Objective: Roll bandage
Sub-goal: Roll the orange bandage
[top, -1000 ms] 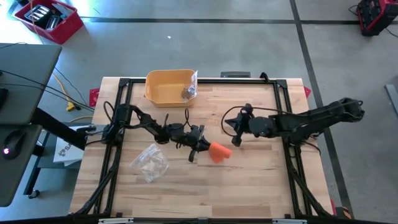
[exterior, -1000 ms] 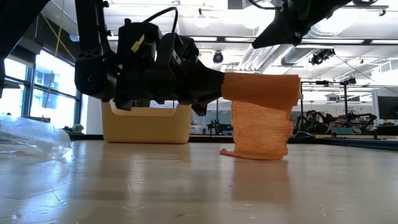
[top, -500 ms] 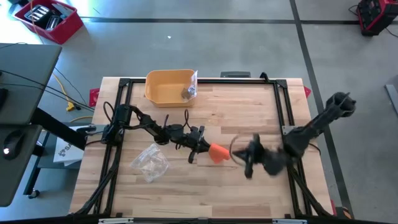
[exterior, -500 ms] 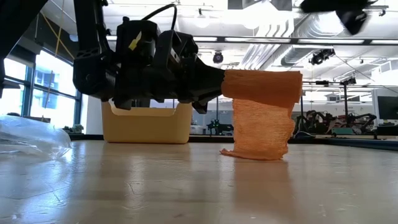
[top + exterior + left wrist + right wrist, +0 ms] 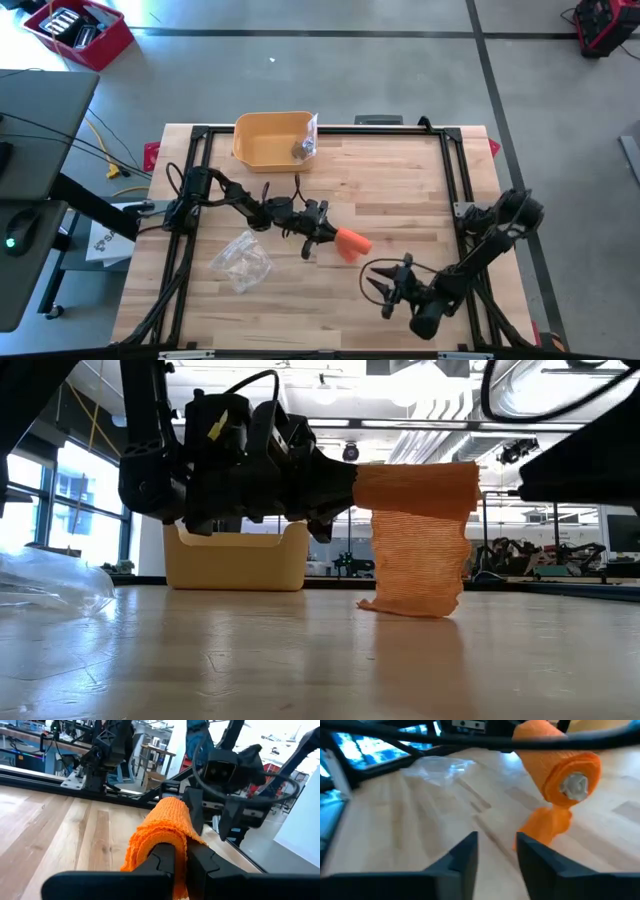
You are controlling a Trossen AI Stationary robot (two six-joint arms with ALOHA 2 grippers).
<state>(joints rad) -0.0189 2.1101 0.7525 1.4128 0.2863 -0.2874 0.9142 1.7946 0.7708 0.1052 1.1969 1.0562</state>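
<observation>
An orange bandage roll [image 5: 351,242] hangs level above the middle of the table with my left gripper [image 5: 325,234] shut on it. In the low view the roll [image 5: 417,488] sticks out of the dark fingers, and its loose tail [image 5: 414,565] drops to the wood. My right gripper [image 5: 381,286] stands open nearer the table's front edge, right of the roll and apart from it. Its wrist view looks at the roll's free end [image 5: 574,784] past its parted fingers [image 5: 465,854]. My left gripper pinches the roll's left end [image 5: 170,836] between its two fingers, coming in level from the table's left and lying along the roll's axis. The roll is lifted clear and lies about level. Its tail hangs below, with the lower end [image 5: 400,606] on the table.
A yellow bin [image 5: 270,140] with a small packet in it stands at the far edge. A crumpled clear plastic wrapper [image 5: 241,260] lies near the left side. Black frame rails [image 5: 463,180] run along the table's left and right edges.
My right gripper has swung away from the roll's right end, toward the table's near edge and a little right, and now points back at the roll from the front. The roll and my left gripper have stayed where they were.
</observation>
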